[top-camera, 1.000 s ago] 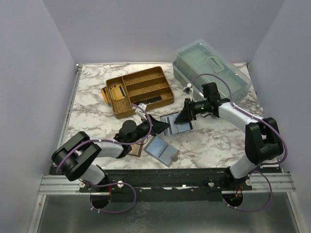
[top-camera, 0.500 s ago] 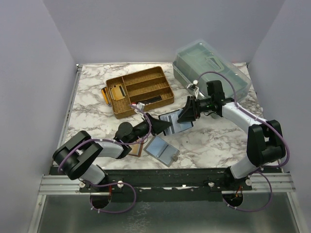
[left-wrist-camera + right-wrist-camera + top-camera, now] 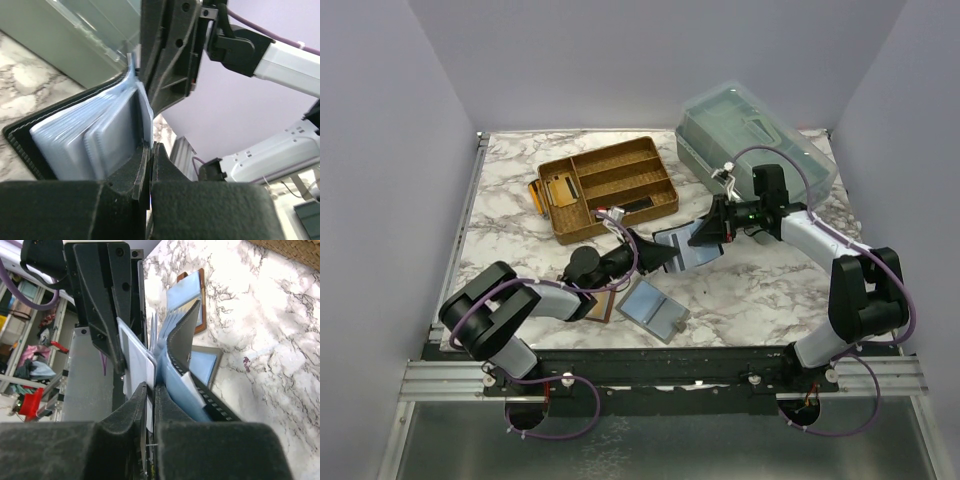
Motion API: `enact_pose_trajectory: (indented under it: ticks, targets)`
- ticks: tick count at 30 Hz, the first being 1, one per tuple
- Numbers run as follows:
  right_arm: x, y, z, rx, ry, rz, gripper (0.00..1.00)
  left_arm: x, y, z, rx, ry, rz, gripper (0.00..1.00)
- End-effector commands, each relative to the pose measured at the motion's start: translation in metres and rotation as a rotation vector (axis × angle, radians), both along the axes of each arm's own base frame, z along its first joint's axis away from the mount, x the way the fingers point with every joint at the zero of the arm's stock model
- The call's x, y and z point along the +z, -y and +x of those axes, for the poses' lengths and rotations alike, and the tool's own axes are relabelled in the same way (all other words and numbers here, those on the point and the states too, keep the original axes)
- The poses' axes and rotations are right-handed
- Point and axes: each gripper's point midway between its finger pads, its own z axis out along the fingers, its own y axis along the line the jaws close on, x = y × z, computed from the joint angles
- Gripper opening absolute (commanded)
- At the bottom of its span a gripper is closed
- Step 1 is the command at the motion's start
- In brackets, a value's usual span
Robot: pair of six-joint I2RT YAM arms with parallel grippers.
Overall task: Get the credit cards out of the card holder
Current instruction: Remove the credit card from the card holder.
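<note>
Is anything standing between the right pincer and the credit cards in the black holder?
Nothing visible does. The right pincer grips the edge of a credit card poking from the card holder, whose other side the left pincer clamps.

No writing is legible on the card holder [image 3: 676,250], the credit cards [image 3: 134,359] or anything else.

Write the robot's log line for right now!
left gripper: shut on card holder | right gripper: shut on credit card
</note>
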Motion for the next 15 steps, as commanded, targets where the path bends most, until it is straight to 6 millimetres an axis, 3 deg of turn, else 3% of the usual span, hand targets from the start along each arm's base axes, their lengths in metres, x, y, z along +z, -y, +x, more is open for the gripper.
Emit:
enact_pose_trajectory:
  ticks: [1,5,8,12,15]
  targets:
    - [0.013,-0.012,-0.030,0.111,-0.027,0.051,0.01,0.013,0.005,0.005,0.040,0.040,0.009,0.00]
    - [0.015,-0.008,-0.029,0.102,-0.006,0.057,0.00,0.007,-0.008,0.004,0.064,0.029,0.029,0.00]
    - [0.021,-0.005,-0.032,0.120,0.009,0.082,0.00,0.006,-0.015,0.003,0.064,0.020,0.029,0.07]
    - [0.025,-0.005,-0.035,0.137,0.024,0.100,0.00,0.007,-0.014,0.001,0.033,0.012,0.028,0.12]
    - [0.023,-0.005,-0.034,0.126,0.029,0.090,0.00,0.013,-0.012,0.000,0.011,0.032,0.022,0.10]
